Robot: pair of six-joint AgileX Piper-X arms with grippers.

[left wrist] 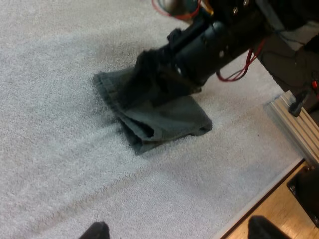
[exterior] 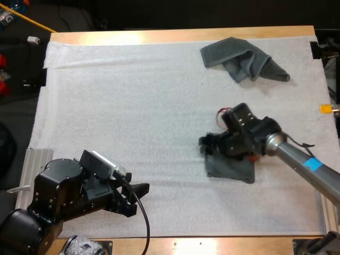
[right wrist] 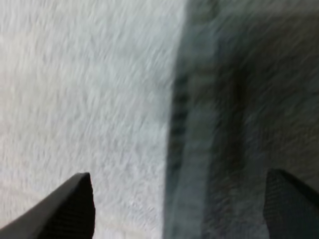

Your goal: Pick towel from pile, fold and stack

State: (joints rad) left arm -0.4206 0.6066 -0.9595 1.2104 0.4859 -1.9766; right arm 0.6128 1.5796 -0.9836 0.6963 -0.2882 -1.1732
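Towel, folded, mid-right on mat | right pincer directly above, wide, straddling its edge | crumpled towel beyond | left pincer wide, well apart

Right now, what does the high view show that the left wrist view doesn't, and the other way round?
High view's extra: the crumpled towel at the far right of the white mat. Left wrist view's extra: the stacked layers along the near edge of the folded towel, seen from close by. Shared: the folded towel lying on the white mat, with my right gripper low over it.
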